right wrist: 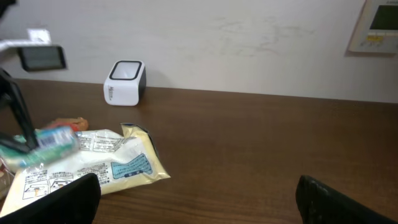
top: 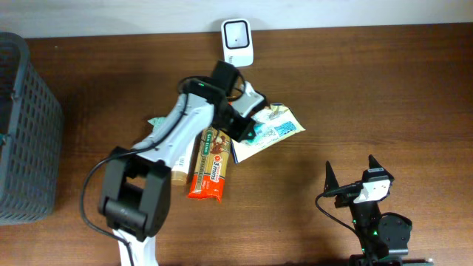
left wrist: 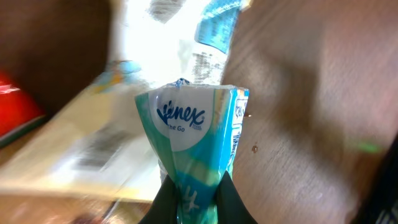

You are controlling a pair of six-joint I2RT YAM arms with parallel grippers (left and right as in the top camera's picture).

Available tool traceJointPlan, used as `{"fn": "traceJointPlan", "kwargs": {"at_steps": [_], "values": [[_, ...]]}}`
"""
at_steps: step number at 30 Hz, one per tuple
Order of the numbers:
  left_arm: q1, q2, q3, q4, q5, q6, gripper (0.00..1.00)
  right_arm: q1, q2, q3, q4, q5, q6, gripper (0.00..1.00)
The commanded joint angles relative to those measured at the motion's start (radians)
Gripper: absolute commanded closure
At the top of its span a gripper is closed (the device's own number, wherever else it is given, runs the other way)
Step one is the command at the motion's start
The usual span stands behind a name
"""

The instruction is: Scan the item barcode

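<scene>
So the left gripper [left wrist: 195, 194] has its jaws pinching the bottom end of a teal Kleenex tissue pack [left wrist: 191, 127], which sits right over the white pouch [top: 272, 130] mid-bench, just beside the orange packet. The white scanner [top: 238, 33] stands near the bench's far edge, apart from the pack. The right gripper [top: 350, 174] is parked near the front edge, jaws spread wide, holding nothing. Grey basket [top: 22, 125] is off to the left.

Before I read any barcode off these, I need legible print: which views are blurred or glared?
Left wrist: the teal-and-white Kleenex tissue pack is sharp, the background smeared, with blown-out glare above it. Right wrist: that pack is motion-blurred; the white cube scanner is clear. Overhead: evenly lit, sharp except for the motion-blurred left arm and held pack.
</scene>
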Motion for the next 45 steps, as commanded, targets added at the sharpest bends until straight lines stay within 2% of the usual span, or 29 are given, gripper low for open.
{"fn": "traceJointPlan", "kwargs": {"at_steps": [1, 3, 4, 5, 6, 8, 9, 10, 12, 14, 17, 20, 22, 24, 26, 28, 31, 39, 45], "values": [[-0.109, 0.065, 0.000, 0.032, -0.002, 0.034, 0.99, -0.005, -0.005, -0.007, -0.002, -0.001, 0.004, 0.01], [-0.150, 0.083, 0.000, 0.048, -0.029, 0.034, 0.91, -0.005, -0.005, -0.007, -0.002, -0.001, 0.004, 0.01], [-0.169, 0.089, 0.000, 0.055, -0.051, 0.032, 0.79, -0.005, -0.005, -0.007, -0.002, -0.001, 0.004, 0.01], [-0.188, 0.090, 0.000, 0.065, -0.060, 0.032, 0.46, -0.005, -0.005, -0.007, -0.002, -0.001, 0.004, 0.02], [-0.192, 0.090, 0.003, 0.070, -0.060, 0.031, 0.29, -0.005, -0.005, -0.007, -0.002, -0.001, 0.004, 0.01], [-0.182, 0.088, 0.050, 0.045, -0.060, 0.031, 0.07, -0.005, -0.005, -0.007, -0.002, -0.001, 0.004, 0.01], [-0.164, 0.086, 0.109, 0.013, -0.072, 0.031, 0.03, -0.005, -0.005, -0.007, -0.002, -0.001, 0.004, 0.01], [-0.142, 0.085, 0.180, -0.031, -0.112, 0.027, 0.01, -0.005, -0.005, -0.007, -0.002, -0.001, 0.004, 0.01], [-0.051, 0.078, 0.464, -0.197, -0.283, 0.026, 0.00, -0.005, -0.005, -0.007, -0.002, -0.001, 0.004, 0.01], [0.068, 0.076, 0.797, -0.332, -0.461, -0.026, 0.01, -0.005, -0.005, -0.007, -0.002, -0.001, 0.004, 0.01], [0.259, 0.076, 1.136, -0.433, -0.535, -0.080, 0.01, -0.005, -0.005, -0.007, -0.002, -0.001, 0.004, 0.01], [0.492, 0.076, 1.318, -0.539, -0.554, -0.149, 0.01, -0.005, -0.005, -0.007, -0.002, -0.001, 0.004, 0.01], [0.680, 0.076, 1.351, -0.633, -0.640, -0.240, 0.01, -0.005, -0.005, -0.007, -0.002, -0.001, 0.004, 0.01], [0.814, 0.085, 1.350, -0.681, -0.670, -0.270, 0.01, -0.005, -0.005, -0.007, -0.002, -0.001, 0.004, 0.01], [0.981, 0.109, 1.337, -0.689, -0.663, -0.296, 0.01, -0.005, -0.005, -0.007, -0.002, -0.001, 0.004, 0.01], [1.072, 0.147, 1.327, -0.678, -0.631, -0.296, 0.01, -0.005, -0.005, -0.007, -0.002, -0.001, 0.004, 0.01], [1.135, 0.257, 1.312, -0.636, -0.602, -0.235, 0.00, -0.005, -0.005, -0.007, -0.002, -0.001, 0.004, 0.01], [1.223, 0.494, 1.276, -0.589, -0.591, -0.231, 0.02, -0.005, -0.005, -0.007, -0.002, -0.001, 0.004, 0.01], [1.261, 0.664, 1.276, -0.481, -0.591, -0.161, 0.03, -0.005, -0.005, -0.007, -0.002, -0.001, 0.004, 0.01]]}}
